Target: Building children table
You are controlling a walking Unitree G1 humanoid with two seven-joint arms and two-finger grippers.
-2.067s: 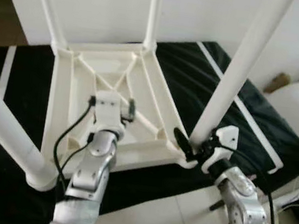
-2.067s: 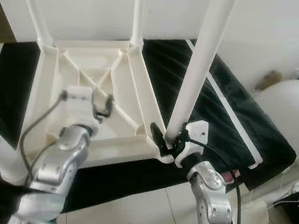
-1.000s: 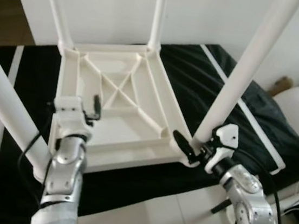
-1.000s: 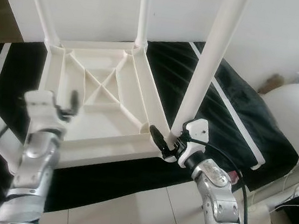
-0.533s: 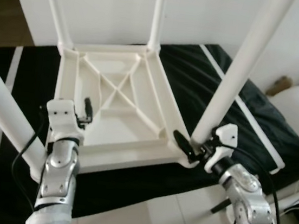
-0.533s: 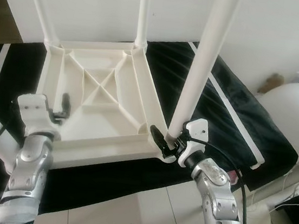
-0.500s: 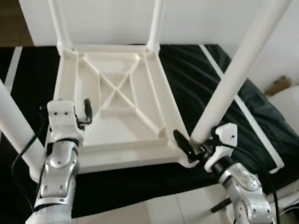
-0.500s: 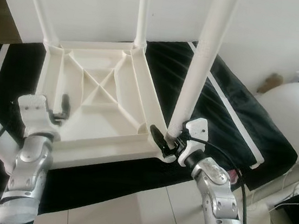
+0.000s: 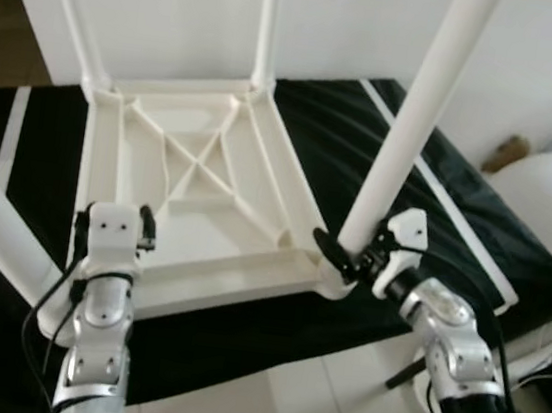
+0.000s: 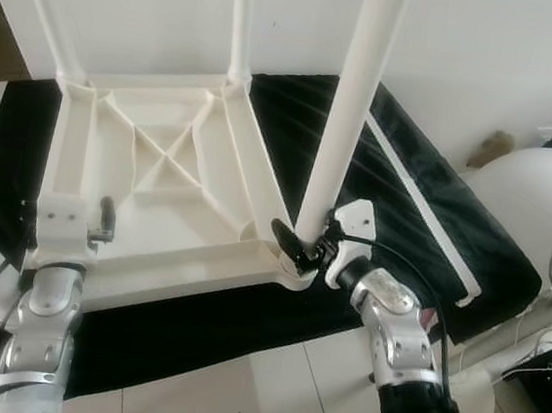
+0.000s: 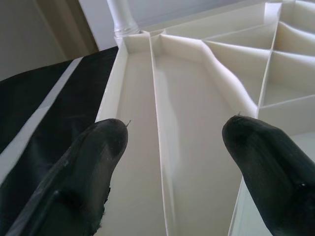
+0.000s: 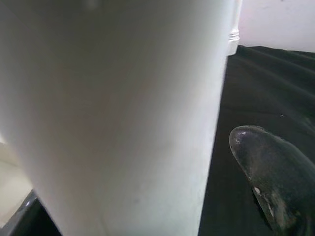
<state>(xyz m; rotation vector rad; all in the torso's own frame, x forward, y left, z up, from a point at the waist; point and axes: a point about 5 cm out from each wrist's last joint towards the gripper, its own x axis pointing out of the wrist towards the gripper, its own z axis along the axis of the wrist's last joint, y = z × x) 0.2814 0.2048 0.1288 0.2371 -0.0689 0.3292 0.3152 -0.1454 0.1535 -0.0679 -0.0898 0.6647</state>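
White plastic, upturned, the children's table [image 9: 198, 182] lies top-down on a black-covered table [image 9: 442, 167] with pale stripes, its ribbed underside facing up and four round legs rising from the corners. The black-covered table stands raised above a light tiled floor [image 9: 261, 406], with a white wall [image 9: 180, 3] behind its far edge. The nearest right leg [image 9: 406, 132] stands at the table's front right corner, close to the black-covered table's front edge — the right tool [image 9: 348, 259] is there, its two black fingers set either side of the leg's base and standing open around it. The left tool [image 11: 172, 142] hovers at the table's front left edge beside the near left leg [image 9: 2, 223], fingers spread wide — nothing between them.
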